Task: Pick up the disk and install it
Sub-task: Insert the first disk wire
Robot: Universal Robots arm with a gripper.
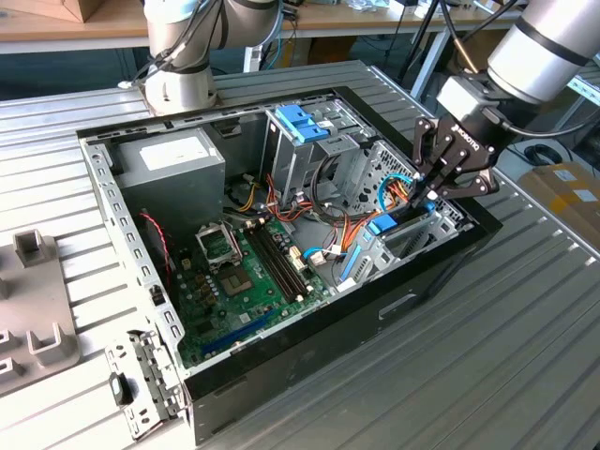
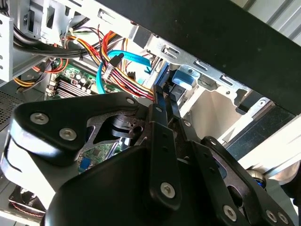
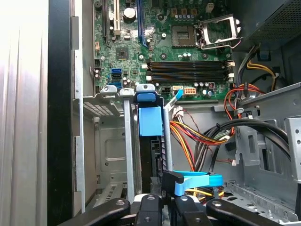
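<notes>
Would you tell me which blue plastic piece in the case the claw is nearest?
The blue-framed disk beneath the claw, not the blue latch.

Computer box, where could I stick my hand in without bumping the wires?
Roomiest inside is over the green board, between the grey power box and the case's long black wall. Outside, the ribbed table along that wall is bare. It is crowded by the metal cage, where orange wires and blue cables bunch beside the gripper.
</notes>
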